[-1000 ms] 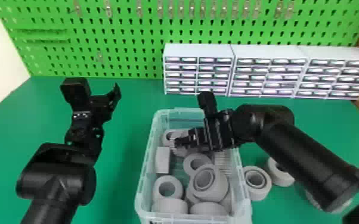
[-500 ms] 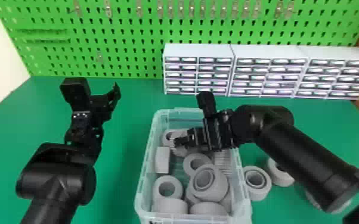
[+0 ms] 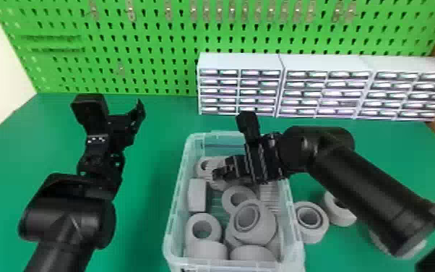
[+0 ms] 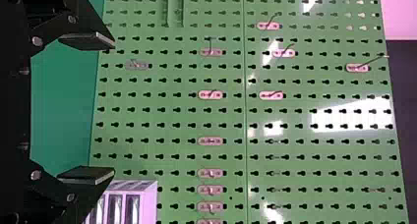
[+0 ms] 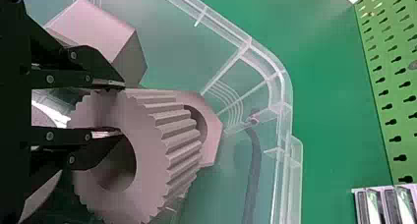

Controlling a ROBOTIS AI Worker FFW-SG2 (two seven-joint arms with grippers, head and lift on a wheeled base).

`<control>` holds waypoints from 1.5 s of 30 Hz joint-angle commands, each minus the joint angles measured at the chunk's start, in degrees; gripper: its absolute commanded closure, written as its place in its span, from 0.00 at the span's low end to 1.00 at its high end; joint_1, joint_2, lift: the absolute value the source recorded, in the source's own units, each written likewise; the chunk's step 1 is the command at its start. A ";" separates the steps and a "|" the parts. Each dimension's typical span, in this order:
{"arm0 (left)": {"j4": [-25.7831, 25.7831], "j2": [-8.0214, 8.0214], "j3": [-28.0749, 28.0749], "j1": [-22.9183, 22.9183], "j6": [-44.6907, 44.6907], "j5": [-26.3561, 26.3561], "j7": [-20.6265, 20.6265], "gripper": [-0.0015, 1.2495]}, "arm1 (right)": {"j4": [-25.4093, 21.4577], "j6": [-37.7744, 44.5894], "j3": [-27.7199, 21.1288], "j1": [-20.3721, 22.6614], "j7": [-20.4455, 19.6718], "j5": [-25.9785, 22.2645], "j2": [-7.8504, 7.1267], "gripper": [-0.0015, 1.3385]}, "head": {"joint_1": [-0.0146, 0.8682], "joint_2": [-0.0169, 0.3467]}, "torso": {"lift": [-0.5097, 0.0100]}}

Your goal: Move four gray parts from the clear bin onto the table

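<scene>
The right gripper point(image 3: 222, 173) is down inside the clear bin point(image 3: 171, 220) in the head view, at a gray gear near the bin's far end. In the right wrist view, the right gripper point(image 5: 118, 108) is shut on the wall of that toothed gray gear point(image 5: 162, 150), one finger in its hole and the other against its outer teeth. Gray rings and blocks, among them a ring point(image 3: 260, 233), fill the nearer part of the bin. The left gripper point(image 3: 137, 115) is parked above the table's left side; in the left wrist view the left gripper point(image 4: 113, 108) stands open and holds nothing.
Several gray rings point(image 3: 316, 235) are on the green table point(image 3: 144, 217) right of the bin, partly under the right arm. White drawer cabinets point(image 3: 240, 61) stand behind, before a green pegboard point(image 3: 155, 43). A hexagonal gray part point(image 5: 211, 135) lies beyond the gear.
</scene>
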 commanded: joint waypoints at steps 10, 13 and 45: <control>0.00 0.00 0.27 0.38 -0.25 0.00 -0.02 0.28 | -6.32 6.94 -2.57 -0.25 -0.09 6.76 0.00 0.79 | 0.80 0.24 | 0.88; 0.00 0.00 0.45 0.47 -0.34 0.00 -0.02 0.28 | -7.82 9.31 -3.53 -0.34 -0.17 8.25 0.08 0.79 | 0.80 0.24 | 0.88; -0.09 0.09 1.59 1.43 -1.13 0.09 -0.02 0.28 | -19.59 21.61 -6.08 -1.48 -0.96 12.56 -0.09 0.79 | 0.80 0.24 | 0.88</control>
